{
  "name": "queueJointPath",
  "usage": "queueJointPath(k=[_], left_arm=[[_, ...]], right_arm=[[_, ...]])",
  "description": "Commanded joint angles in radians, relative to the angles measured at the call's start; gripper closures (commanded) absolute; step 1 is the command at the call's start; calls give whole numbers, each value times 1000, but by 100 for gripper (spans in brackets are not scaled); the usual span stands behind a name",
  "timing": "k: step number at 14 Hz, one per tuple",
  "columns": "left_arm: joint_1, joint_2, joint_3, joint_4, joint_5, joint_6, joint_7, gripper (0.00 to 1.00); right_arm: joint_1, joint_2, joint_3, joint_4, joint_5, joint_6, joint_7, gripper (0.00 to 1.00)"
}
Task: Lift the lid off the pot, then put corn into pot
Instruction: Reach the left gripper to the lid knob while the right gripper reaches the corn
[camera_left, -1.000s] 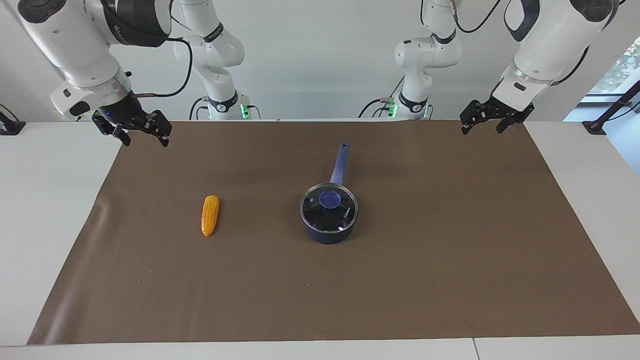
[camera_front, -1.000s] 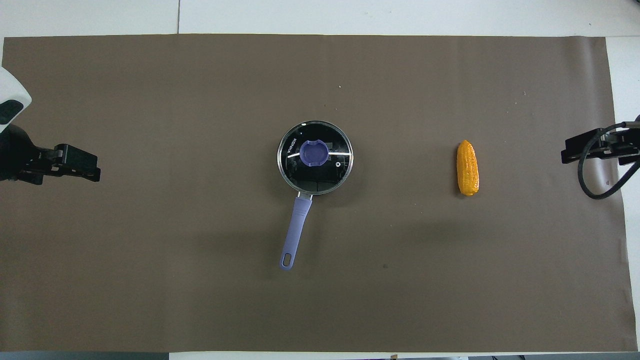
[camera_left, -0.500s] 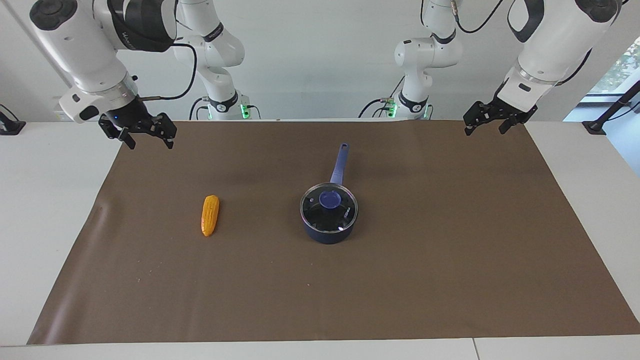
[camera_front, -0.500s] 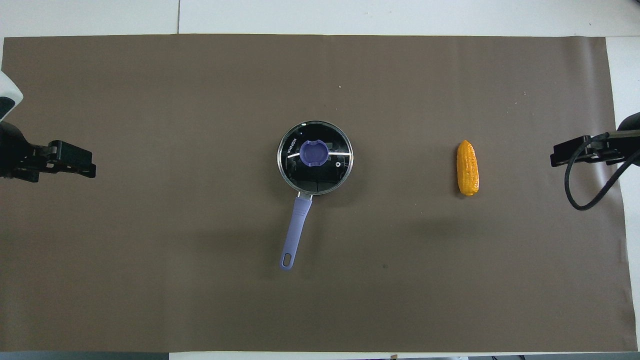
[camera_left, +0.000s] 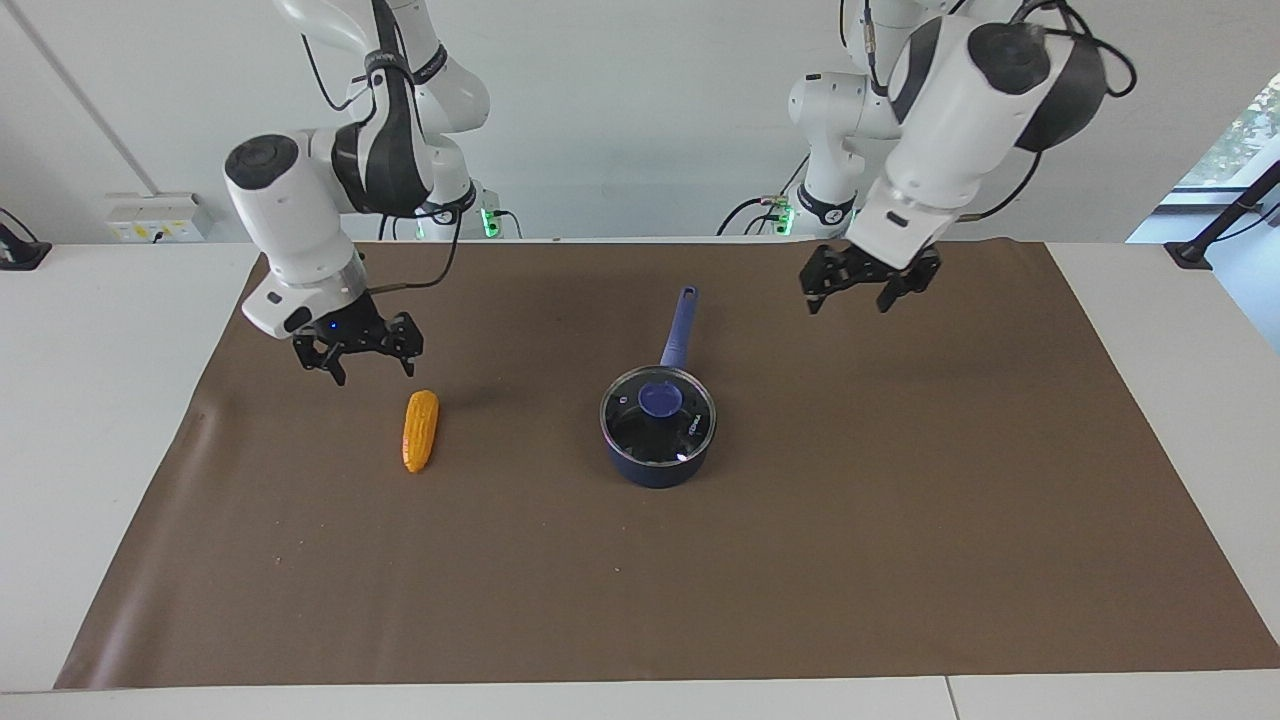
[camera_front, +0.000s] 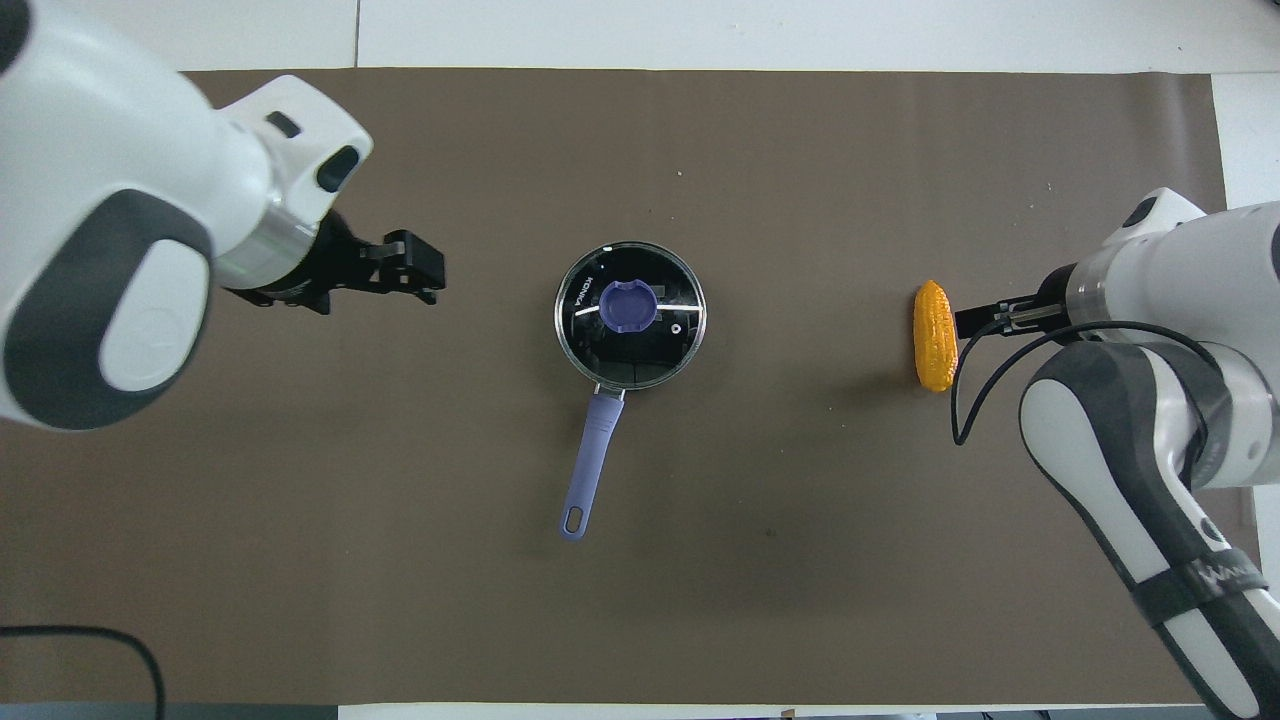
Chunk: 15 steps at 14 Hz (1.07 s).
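Observation:
The dark blue pot (camera_left: 655, 470) stands mid-mat, its long lighter blue handle (camera_left: 678, 325) pointing toward the robots. The glass lid (camera_left: 690, 425) with its blue knob (camera_left: 660, 399) sits shut on it; in the overhead view the lid (camera_front: 672, 345) covers the pot. The yellow-orange corn (camera_left: 420, 430) lies on the mat toward the right arm's end, and also shows in the overhead view (camera_front: 935, 335). My right gripper (camera_left: 372, 370) is open and empty, raised over the mat just beside the corn. My left gripper (camera_left: 848, 302) is open and empty, raised over the mat well to the left of the pot.
A brown mat (camera_left: 900, 500) covers most of the white table (camera_left: 90, 400). Nothing else lies on it. In the overhead view the left gripper (camera_front: 438, 280) and the right gripper (camera_front: 962, 322) flank the pot and corn.
Both arms have swung in from the mat's ends. The right gripper has come down close beside the corn. The left gripper has moved in toward the pot. Pot, lid and corn have not moved.

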<state>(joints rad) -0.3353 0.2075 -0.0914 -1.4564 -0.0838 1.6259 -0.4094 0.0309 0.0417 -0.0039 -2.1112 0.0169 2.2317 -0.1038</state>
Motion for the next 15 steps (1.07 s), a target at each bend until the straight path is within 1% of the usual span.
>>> queueJointPath(k=[1, 2, 4, 5, 6, 7, 8, 9, 10, 11, 12, 13, 15], left_arm=[[-134, 293, 25, 289, -8, -12, -120, 0], [-164, 341, 27, 329, -8, 9, -132, 0], [-221, 398, 28, 355, -1, 41, -143, 0], [-229, 404, 27, 355, 1, 70, -143, 0], [-229, 406, 19, 355, 4, 83, -141, 0], [-232, 406, 16, 354, 7, 85, -141, 0], [-249, 406, 18, 347, 27, 91, -140, 0], [-254, 406, 16, 335, 60, 103, -135, 0], [-254, 406, 16, 315, 74, 109, -132, 0], [-254, 406, 16, 312, 76, 111, -129, 0], [-251, 406, 16, 311, 78, 115, -128, 0], [-255, 406, 16, 294, 78, 123, -125, 0], [-263, 402, 16, 251, 78, 170, -126, 0]], right_arm=[[0, 90, 5, -13, 12, 84, 19, 0], [4, 110, 5, -15, 14, 98, 42, 0], [6, 170, 5, -13, 12, 150, 81, 0], [6, 202, 7, -13, 12, 173, 79, 0], [6, 216, 10, -12, 14, 180, 82, 1], [6, 222, 16, -7, 17, 178, 85, 9], [6, 224, 27, -3, 40, 174, 85, 15], [6, 224, 27, -3, 52, 171, 85, 25], [6, 224, 27, -3, 52, 163, 84, 41], [6, 222, 28, -1, 52, 157, 84, 69], [6, 224, 32, 8, 52, 143, 85, 95], [7, 225, 32, 28, 52, 116, 85, 100], [27, 234, 32, 83, 52, 44, 85, 100]])
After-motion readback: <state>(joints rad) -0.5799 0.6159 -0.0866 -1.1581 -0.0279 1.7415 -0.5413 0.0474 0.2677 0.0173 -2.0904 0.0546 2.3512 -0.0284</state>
